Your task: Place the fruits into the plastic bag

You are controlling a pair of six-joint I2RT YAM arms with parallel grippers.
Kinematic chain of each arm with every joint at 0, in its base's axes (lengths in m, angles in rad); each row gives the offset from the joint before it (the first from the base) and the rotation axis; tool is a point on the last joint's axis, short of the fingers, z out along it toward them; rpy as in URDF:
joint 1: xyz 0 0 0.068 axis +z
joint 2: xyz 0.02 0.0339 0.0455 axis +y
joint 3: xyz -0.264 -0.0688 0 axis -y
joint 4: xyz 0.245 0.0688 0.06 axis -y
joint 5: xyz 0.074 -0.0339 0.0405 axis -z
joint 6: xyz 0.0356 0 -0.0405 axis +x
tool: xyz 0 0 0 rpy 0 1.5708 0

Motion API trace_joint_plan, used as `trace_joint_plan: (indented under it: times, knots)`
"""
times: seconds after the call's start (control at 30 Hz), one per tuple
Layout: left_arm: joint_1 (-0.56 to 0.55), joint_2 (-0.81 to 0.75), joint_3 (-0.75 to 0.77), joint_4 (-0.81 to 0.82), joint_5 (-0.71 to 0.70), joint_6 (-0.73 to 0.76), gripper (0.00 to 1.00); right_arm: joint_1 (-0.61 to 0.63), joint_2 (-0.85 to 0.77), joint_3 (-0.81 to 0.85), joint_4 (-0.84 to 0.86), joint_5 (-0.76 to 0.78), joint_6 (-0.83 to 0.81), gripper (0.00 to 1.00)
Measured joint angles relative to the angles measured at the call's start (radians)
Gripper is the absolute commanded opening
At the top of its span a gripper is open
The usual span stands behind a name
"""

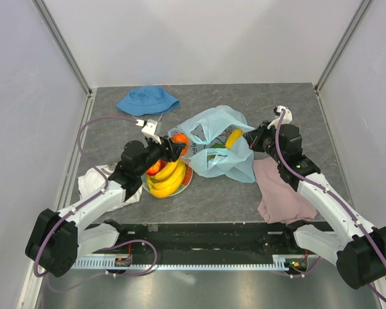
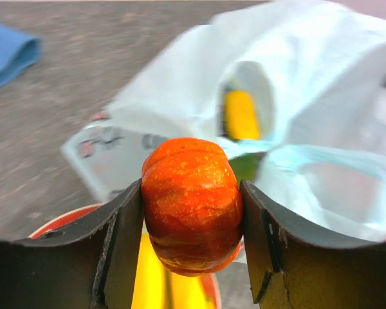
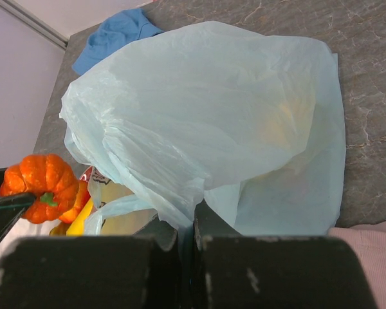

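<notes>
Left gripper (image 1: 174, 148) held a ribbed orange fruit (image 2: 192, 203) between half-spread jaws, plastic bag (image 3: 206, 109) lay at its three o'clock, right gripper (image 3: 186, 217) jaws pinched tight on the bag's edge

Centre: speckled orange-red ribbed round fruit (image 2: 192, 205); upper right, translucent light-blue plastic bag (image 2: 309, 96) with pink-and-dark print; upper left, blue fabric hat (image 2: 9, 55); grey mottled tabletop (image 2: 83, 84).

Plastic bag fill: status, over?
Left end effector shut on orange pumpkin-shaped fruit. Right end effector shut on plastic bag edge, mouth open. Banana bunch on plate. Nothing seen blocking mouth.
</notes>
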Motion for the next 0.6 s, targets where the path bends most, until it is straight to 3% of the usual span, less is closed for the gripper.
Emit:
trace_joint_plan:
  times: [0.27,0.6]
  knots:
    - [-0.055,0.069,0.046,0.075,0.249,0.0,0.52,0.0,0.0,0.0,0.0,0.0,0.001,0.0]
    - [-0.195,0.206,0.23,0.124,0.298,0.001,0.52,0.0,0.0,-0.005,-0.001,-0.001,0.004,0.0]
